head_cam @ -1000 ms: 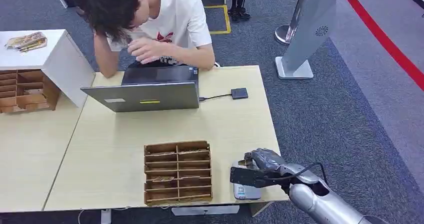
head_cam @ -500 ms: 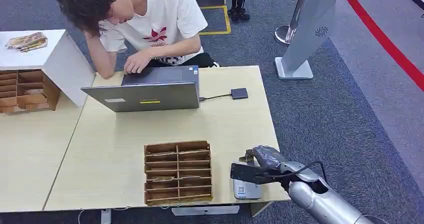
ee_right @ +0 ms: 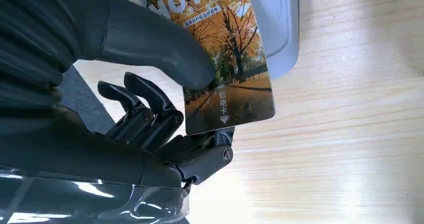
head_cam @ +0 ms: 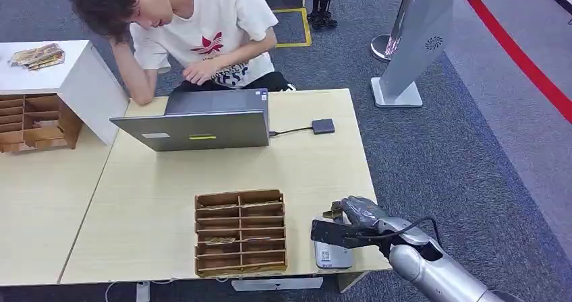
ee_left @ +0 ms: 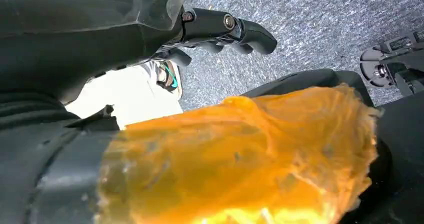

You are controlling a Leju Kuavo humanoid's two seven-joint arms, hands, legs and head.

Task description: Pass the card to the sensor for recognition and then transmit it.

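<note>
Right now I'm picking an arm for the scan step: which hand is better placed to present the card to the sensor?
The right hand. It already pinches the card directly over the grey sensor at the table's near edge. The left hand hangs over the carpet.

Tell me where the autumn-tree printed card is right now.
The autumn-tree printed card is pinched in the right hand, over the pale grey sensor at the table's near right edge.
</note>
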